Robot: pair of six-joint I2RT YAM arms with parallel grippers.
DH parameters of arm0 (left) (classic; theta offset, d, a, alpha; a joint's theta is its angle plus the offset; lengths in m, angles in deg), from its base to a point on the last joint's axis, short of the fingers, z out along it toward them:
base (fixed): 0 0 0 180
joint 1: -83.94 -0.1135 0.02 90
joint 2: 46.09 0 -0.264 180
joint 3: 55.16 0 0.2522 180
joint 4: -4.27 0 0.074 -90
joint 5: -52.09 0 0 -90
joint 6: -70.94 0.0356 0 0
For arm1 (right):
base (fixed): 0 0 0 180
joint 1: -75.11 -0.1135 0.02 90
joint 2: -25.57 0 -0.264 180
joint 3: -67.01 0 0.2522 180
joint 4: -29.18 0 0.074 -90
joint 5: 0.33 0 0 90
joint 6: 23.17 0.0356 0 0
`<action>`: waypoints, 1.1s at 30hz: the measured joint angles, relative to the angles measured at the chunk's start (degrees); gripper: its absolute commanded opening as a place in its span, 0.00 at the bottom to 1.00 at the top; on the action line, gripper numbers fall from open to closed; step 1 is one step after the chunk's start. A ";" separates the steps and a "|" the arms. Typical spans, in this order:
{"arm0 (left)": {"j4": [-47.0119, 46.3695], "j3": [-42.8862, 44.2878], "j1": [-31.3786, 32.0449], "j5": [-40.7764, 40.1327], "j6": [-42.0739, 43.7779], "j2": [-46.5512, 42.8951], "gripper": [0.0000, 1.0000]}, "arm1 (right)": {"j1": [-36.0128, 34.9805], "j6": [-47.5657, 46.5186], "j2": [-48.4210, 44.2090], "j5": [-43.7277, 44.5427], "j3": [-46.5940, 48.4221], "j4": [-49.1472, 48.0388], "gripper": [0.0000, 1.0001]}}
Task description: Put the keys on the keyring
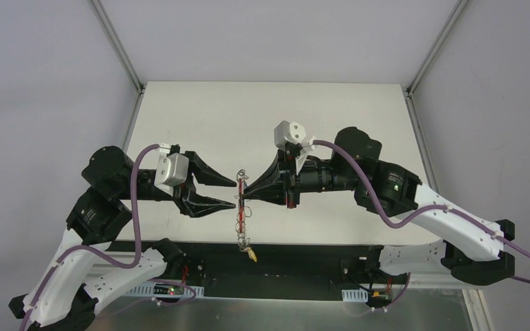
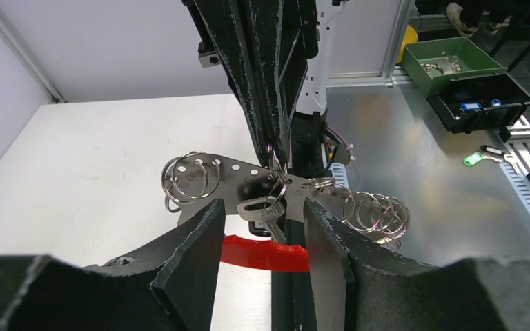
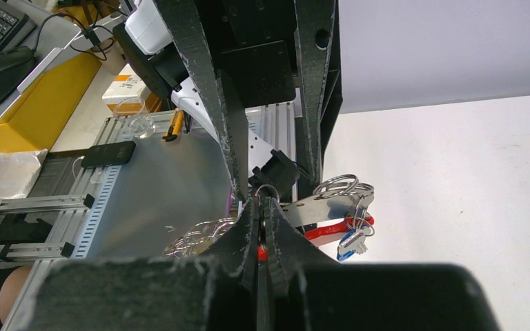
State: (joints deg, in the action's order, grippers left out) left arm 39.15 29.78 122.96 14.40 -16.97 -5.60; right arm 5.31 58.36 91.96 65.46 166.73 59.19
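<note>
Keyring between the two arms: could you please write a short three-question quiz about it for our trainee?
1. True or false: the left gripper is clamped on the keyring.
2. Which gripper pinches the keyring? A: left. B: right gripper. C: neither.
3. What colour is the keyring's curved strap?
Key: 1 false, its jaws stand open on either side; 2 B; 3 red.

We logged keyring (image 1: pixel 241 219), linked silver rings, red strap (image 2: pixel 262 252), hung lengthwise in air, silver key (image 2: pixel 265 215) and blue-headed key (image 3: pixel 349 243) dangled among rings.
</note>
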 measured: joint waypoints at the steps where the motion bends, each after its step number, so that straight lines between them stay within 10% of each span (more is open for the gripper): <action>1: -0.74 -0.35 0.00 0.00 -0.15 -0.07 0.45 | 0.00 0.20 -0.09 0.00 -0.22 -0.37 0.00; 16: -6.88 -2.25 0.00 1.01 -1.62 -0.33 0.00 | -0.02 2.10 -1.42 1.77 -2.29 -2.86 0.00; 27: -8.00 -2.29 0.00 1.62 -1.62 -0.33 0.01 | -0.37 4.57 -4.94 6.01 -8.98 -11.82 0.00; 33: -9.01 -2.64 0.00 2.34 -2.10 -0.39 0.28 | -0.37 4.98 -4.92 7.54 -9.18 -14.56 0.00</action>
State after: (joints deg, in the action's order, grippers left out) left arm 30.15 27.13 122.96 16.74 -19.07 -6.00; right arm 4.94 63.35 87.04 73.01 157.55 44.63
